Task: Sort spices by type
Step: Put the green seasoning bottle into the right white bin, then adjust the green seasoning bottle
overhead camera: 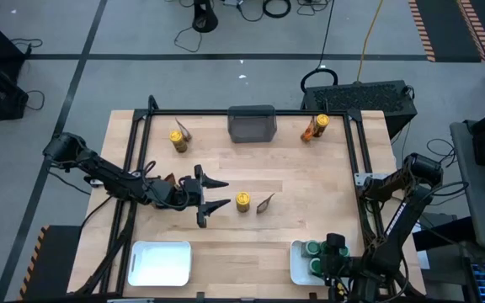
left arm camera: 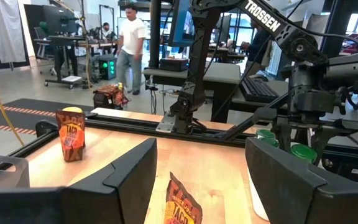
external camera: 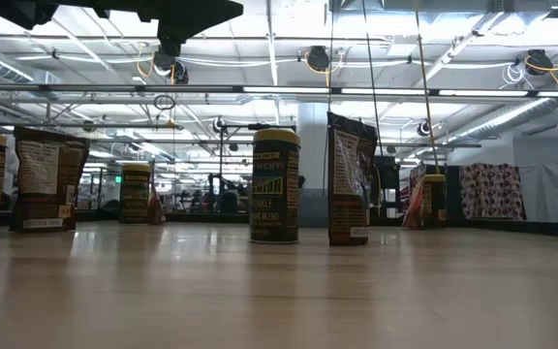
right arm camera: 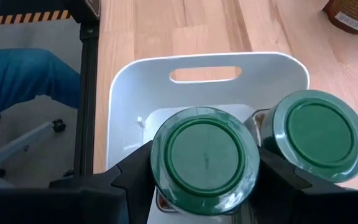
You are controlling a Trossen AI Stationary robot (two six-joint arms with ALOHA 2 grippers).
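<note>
My left end effector [overhead camera: 211,200] stands partly open and empty, high over the middle of the table [overhead camera: 293,181], its two fingers pointing toward the robot's right side. Ahead of it and lower down, just past the fingertips, stands a yellow-lidded jar [overhead camera: 242,201], and just beyond that a brown-orange packet [overhead camera: 264,204] stands upright. The jar sits well below my line of reach, so I judge lowering the gripper is what the next grasp needs; the left arm is far nearer than the right.

My right end effector [right arm camera: 205,168] is over the white tray [right arm camera: 129,81] at the table's near right corner, its fingers set either side of a green-lidded jar [right arm camera: 204,155] that stands in the tray, with a second green-lidded jar [right arm camera: 312,134] just beside it. Whether the fingers press the jar I cannot tell.

Another yellow jar [overhead camera: 178,139] with a packet beside it stands far left, and one more pair [overhead camera: 317,126] far right, flanking the dark bin [overhead camera: 252,123].
</note>
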